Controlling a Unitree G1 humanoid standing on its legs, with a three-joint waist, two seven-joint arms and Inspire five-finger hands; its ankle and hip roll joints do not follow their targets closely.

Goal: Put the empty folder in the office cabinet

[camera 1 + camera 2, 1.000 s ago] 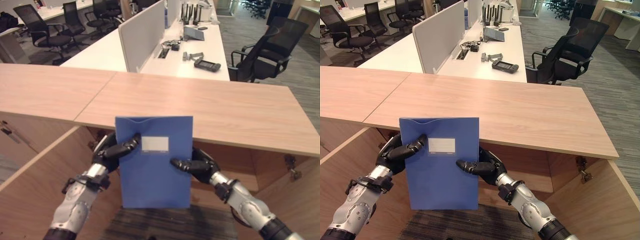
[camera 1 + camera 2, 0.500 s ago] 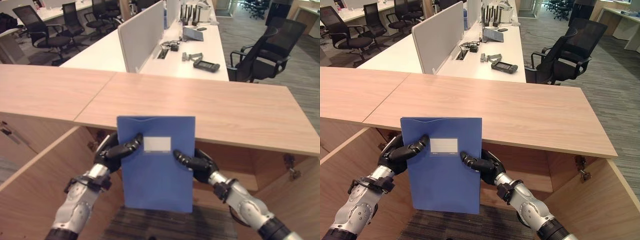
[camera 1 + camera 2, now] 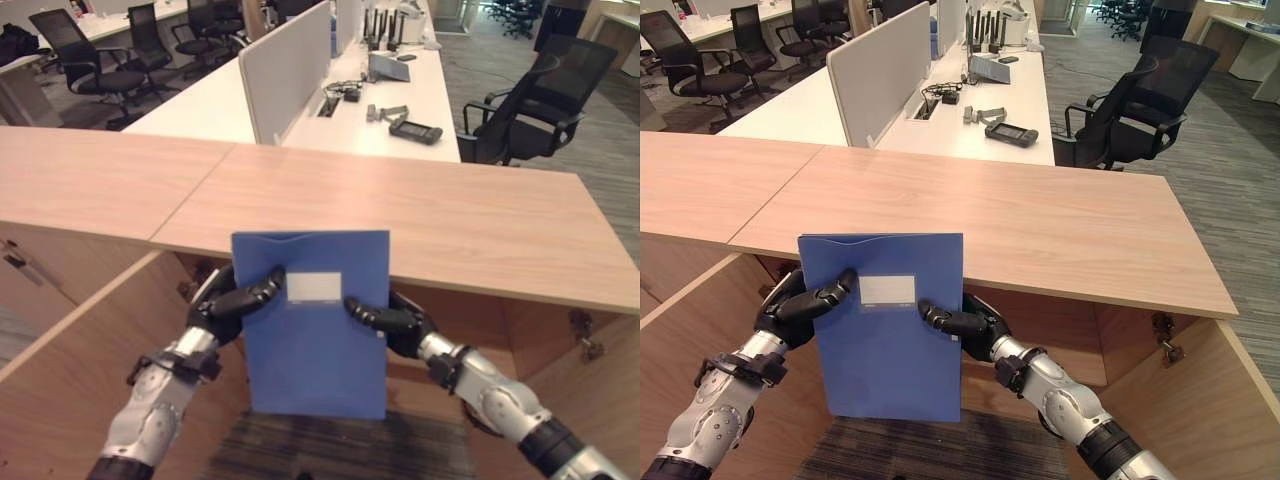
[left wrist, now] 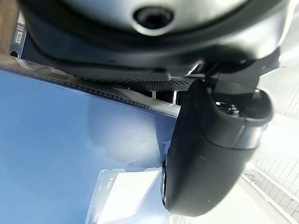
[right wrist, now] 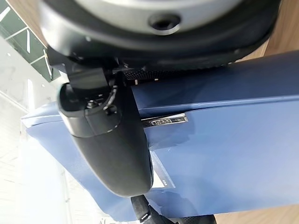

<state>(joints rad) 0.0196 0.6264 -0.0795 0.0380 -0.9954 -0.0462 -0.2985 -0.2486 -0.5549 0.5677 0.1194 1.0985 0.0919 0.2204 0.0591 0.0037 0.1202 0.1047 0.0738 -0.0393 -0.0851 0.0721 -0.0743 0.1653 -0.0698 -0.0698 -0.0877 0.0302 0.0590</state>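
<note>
Each arm is silver-grey with smooth rounded segments, a black ring at the wrist and dark joints. The left robot hand [image 3: 232,302] and the right robot hand [image 3: 385,322] are matt black with segmented fingers. Up close, each thumb is a smooth, glossy dark shell beside perforated black mesh

Blue folder [image 3: 312,330] hides most fingers of both hands and cabinet interior [image 3: 450,320] behind.
</note>
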